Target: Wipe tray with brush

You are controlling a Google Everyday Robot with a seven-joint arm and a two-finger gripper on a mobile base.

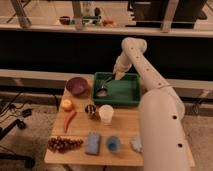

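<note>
The green tray (125, 95) sits at the back of the wooden table. My gripper (118, 75) hangs over the tray's back edge, near its left half, shut on the upper end of the brush. The brush handle (109, 81) slants down and to the left from the gripper. Its dark greyish head (102, 92) rests on the tray floor by the left wall. My white arm (155, 110) crosses the tray's right end and hides the table's right side.
A purple bowl (77, 85) stands left of the tray. In front are a small metal cup (90, 110) and a white cup (106, 114). An apple (66, 104), a carrot (70, 120), grapes (64, 144), a blue sponge (92, 142), a blue cup (113, 144) and a cloth (135, 144) lie nearer.
</note>
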